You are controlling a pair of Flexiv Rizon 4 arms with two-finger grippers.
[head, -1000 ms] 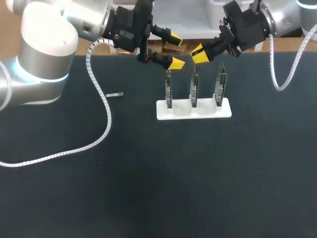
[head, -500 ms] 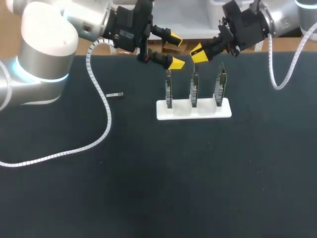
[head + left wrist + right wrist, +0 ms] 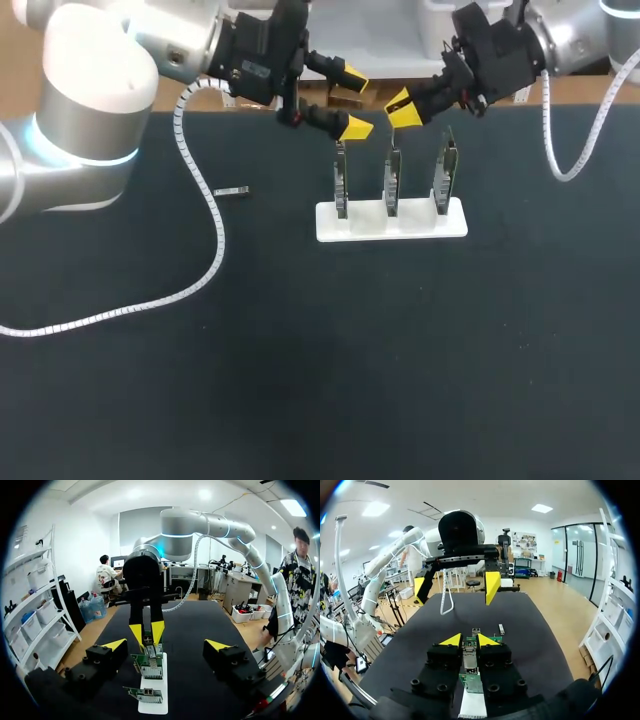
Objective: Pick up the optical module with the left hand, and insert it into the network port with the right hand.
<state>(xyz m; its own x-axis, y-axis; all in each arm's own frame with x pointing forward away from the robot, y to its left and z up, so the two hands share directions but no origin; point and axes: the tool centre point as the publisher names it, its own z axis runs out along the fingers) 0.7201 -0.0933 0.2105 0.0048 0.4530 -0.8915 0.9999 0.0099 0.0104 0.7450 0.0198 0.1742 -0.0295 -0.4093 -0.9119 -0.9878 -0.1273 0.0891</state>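
- While the left hand (image 3: 350,101) hangs wide open over the far edge of the surface (image 3: 300,380), with nothing between its fingers, the right hand (image 3: 401,108) hangs just beside it, the two sets of yellow tips facing each other but apart.
- The right hand is pinched tight on the module (image 3: 468,657). In its own wrist view the small silvery block sits squeezed between both fingers and points down.
- Under the two hands is a row of three green boards (image 3: 393,180), each standing upright on edge in a white base (image 3: 390,222).
- The base sits near the far edge of the surface, about midway along it.
- Seen from above, the right hand lines up over the middle board, with the module at that board's top edge. I can't tell whether the module touches the board.
- The ports on the boards are too small for me to make out.
- The left hand is over the left end of the row. Its lower finger is just above the top of the leftmost board and its other finger is higher and further back.
- A small metal piece (image 3: 232,190) lies flat on the surface to the left of the base, towards the far edge and well apart from both hands.
- A white coiled cable (image 3: 215,250) from the left arm trails down across the left side of the surface.
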